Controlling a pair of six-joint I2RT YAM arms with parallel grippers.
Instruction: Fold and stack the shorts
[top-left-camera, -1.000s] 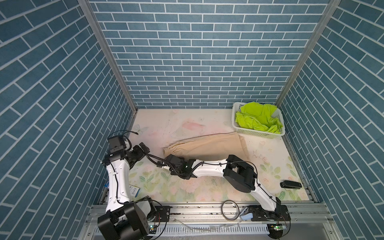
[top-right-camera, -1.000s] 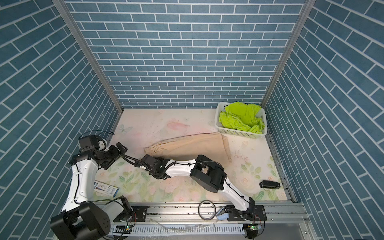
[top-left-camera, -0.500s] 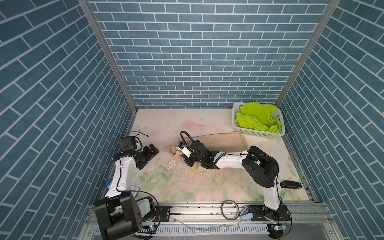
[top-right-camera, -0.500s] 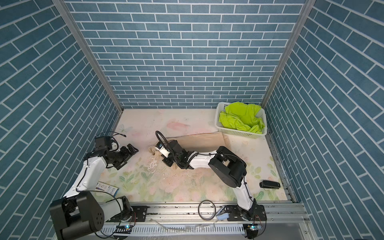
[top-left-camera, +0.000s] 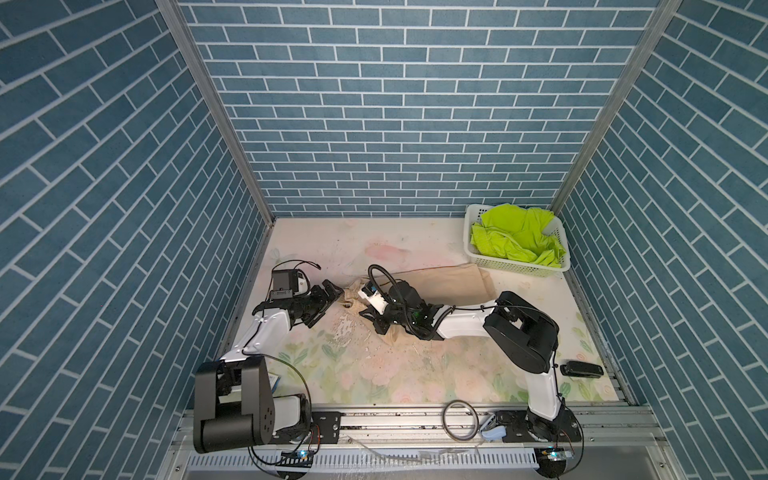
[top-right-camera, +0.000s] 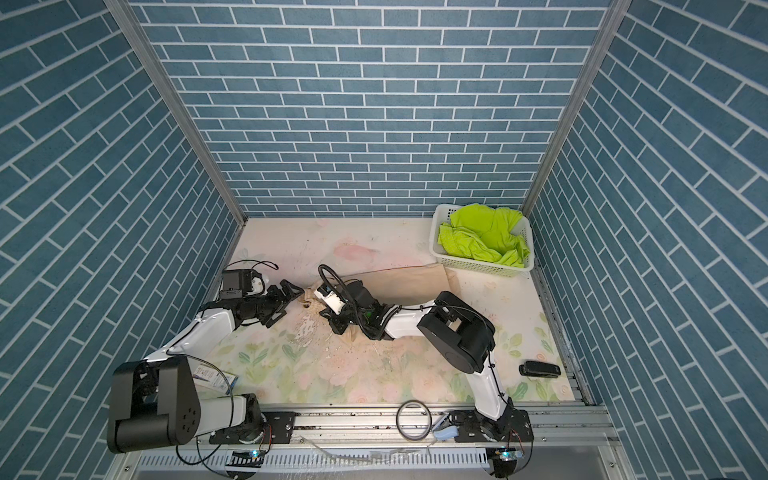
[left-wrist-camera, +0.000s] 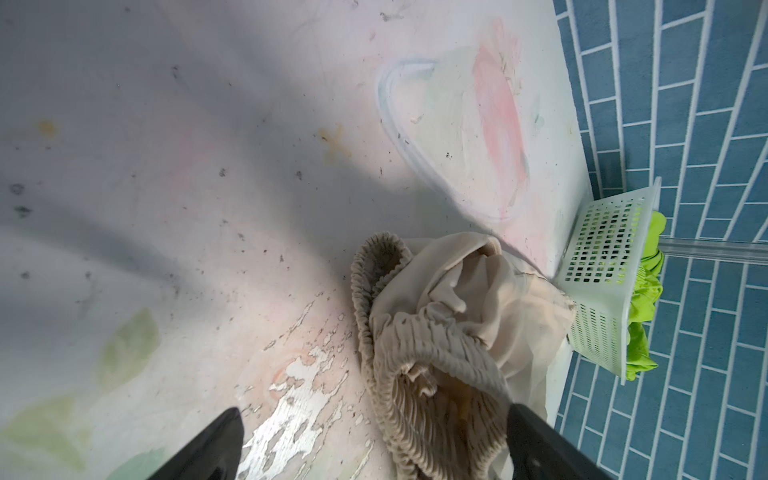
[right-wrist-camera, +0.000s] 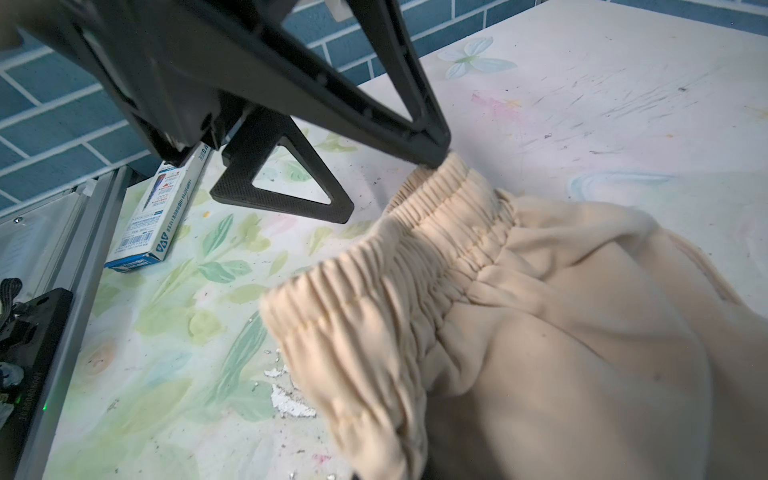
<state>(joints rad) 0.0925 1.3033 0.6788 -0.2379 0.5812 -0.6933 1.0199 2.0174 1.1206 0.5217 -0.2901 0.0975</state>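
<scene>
The right gripper (top-left-camera: 379, 328) is pressed together, pinching the beige shorts (top-left-camera: 449, 280); the left gripper (top-left-camera: 327, 304) is spread wide at their waistband (left-wrist-camera: 432, 343).

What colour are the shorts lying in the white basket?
Neon lime-green shorts, seen best in a top view.

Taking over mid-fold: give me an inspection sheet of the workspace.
Surface: floral mat, scuffed, peeled patch near the middle.
Job's things: beige shorts on the mat, waistband bunched at the left end; green shorts heaped in the white basket.
Clutter: black handheld device at the right edge; blue-and-white box by the left arm's base.
Grippers: left gripper open, one finger touching the waistband; right gripper shut on the beige shorts.
Cables: black cable arching above the right gripper; loose ring on the front rail.
Surroundings: blue brick-pattern walls on three sides.
</scene>
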